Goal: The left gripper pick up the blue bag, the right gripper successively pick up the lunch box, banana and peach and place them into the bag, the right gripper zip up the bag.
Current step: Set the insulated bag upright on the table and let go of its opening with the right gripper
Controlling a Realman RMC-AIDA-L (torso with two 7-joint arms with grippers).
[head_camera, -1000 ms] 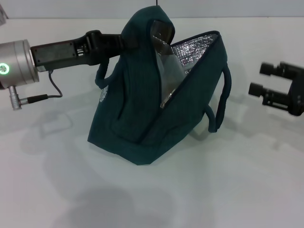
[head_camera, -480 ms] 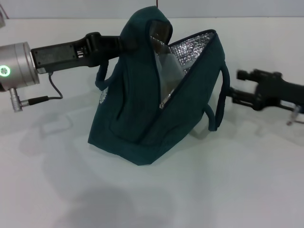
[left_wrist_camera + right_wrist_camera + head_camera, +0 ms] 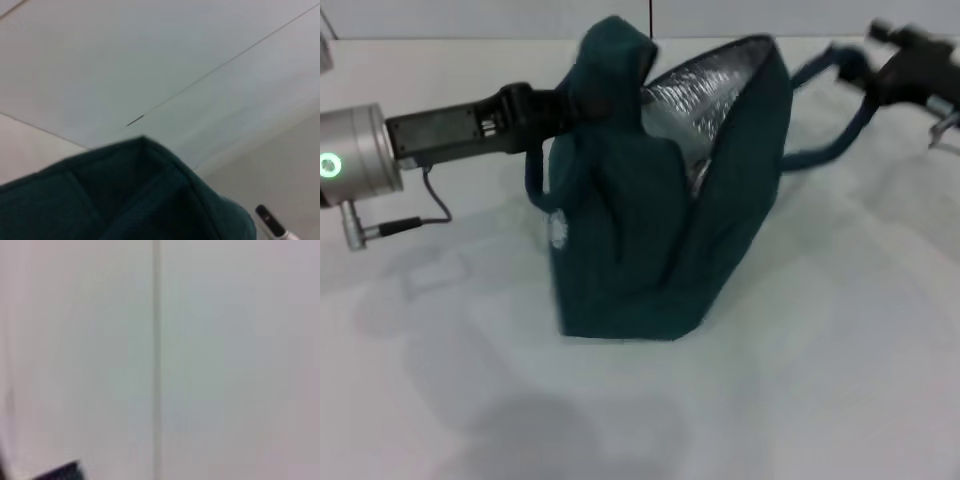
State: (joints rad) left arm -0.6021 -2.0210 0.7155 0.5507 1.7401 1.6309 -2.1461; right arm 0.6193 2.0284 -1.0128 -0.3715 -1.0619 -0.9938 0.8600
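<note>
Teal fabric of the blue bag [image 3: 640,220] stands upright on the white table [image 3: 770,400], mouth agape, foil lining showing. The left tool [image 3: 582,100] is clamped on its top edge; the right tool [image 3: 880,65] has the far handle pulled taut

Blue bag [image 3: 620,250]: dark teal fabric, crinkled silver foil lining, small white round logo on its side. Left gripper [image 3: 565,110]: black, silver wrist with green light. Right gripper [image 3: 910,65]: black. Worktop [image 3: 800,400]: plain white.
</note>
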